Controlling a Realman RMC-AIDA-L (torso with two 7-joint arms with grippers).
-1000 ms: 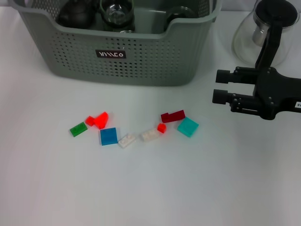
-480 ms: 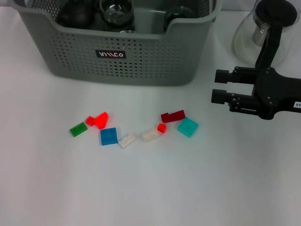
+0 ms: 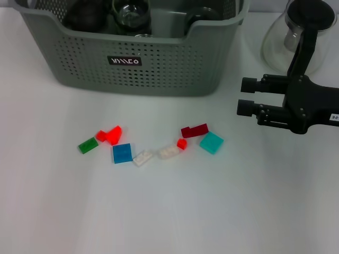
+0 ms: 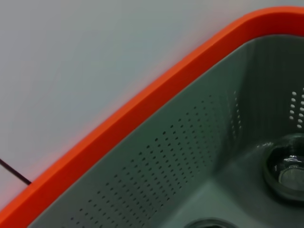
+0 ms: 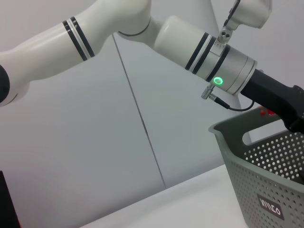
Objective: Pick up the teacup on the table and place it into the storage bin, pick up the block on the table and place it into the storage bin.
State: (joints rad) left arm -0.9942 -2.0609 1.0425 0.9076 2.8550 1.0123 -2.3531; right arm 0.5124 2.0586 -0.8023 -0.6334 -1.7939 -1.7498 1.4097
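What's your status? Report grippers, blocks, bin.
Right gripper jaws open, empty, beside the table's right edge. Left gripper out of sight. Small coloured plastic blocks loose on white table. Grey-green perforated storage bin unobstructed.

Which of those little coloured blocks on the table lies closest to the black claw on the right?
The teal square block, at the right end of the scatter. It lies nearer the right gripper than even the dark red block beside it.

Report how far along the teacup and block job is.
Looks partly done: dark cups already sit in the storage bin; no teacup shows on the table. In hand: nothing; the right gripper hangs open and empty beside the bin. The left arm reaches over the bin. Left: the blocks lie on the table.
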